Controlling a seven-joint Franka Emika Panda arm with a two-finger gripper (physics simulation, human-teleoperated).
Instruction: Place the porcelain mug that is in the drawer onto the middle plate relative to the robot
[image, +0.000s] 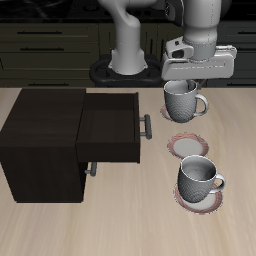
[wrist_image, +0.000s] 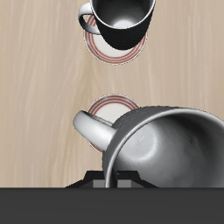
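Speckled porcelain mug (image: 182, 101) hangs in gripper (image: 192, 78) above round middle plate (image: 186, 146).

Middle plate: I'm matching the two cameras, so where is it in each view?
Exterior view: the middle plate lies empty between the held porcelain mug and the second mug.
Wrist view: it shows empty, partly behind that mug's handle.
Shared landmark: the second mug on its own saucer.

In the exterior view, the porcelain mug (image: 182, 101) hid the end effector (image: 184, 84) fingertips, so their grip was unclear. The wrist view cut off that mug's body and the second mug (wrist_image: 122, 19). The drawer (image: 112, 125) interior was too dark to read.
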